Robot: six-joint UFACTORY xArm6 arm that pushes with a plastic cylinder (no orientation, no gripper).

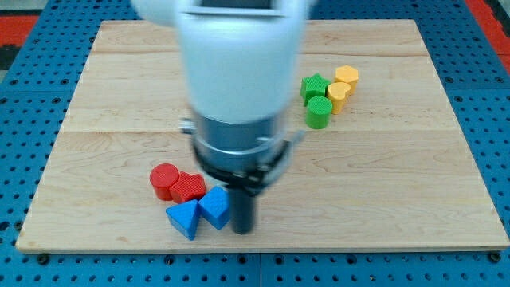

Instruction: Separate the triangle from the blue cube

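Blue triangle (185,218) sits near the view's bottom edge of the wooden board (398,183), left of centre. Blue cube (214,207) is right against it on the view's right, the two touching or all but touching along one side. So the pair is not yet apart.

The tip (243,230) is down at the board just beside the cube, on the view's right of it. Contact with the cube's face looks likely, though I can't be sure there is no sliver of gap. No gripper on this arm, only the dark rod; it holds nothing and has nothing to open or close.

Just above the blue pair, toward the view's left: a red cylinder (165,180) and a second red block (187,186), ribbed on top, shape unclear. They touch each other, and the ribbed one sits close to the cube's upper corner.

Well apart, upper right of the view: green star-like block (315,86), green cylinder (319,112), and two yellow blocks (343,86), all bunched together.

Judgement: this is the approach step, tip set against the cube. A push from here toward the view's left would shove the cube into the triangle and move both together. Better to bring the tip to the seam between them, or behind the triangle, and drive one piece away on its own, keeping clear of the red pair.
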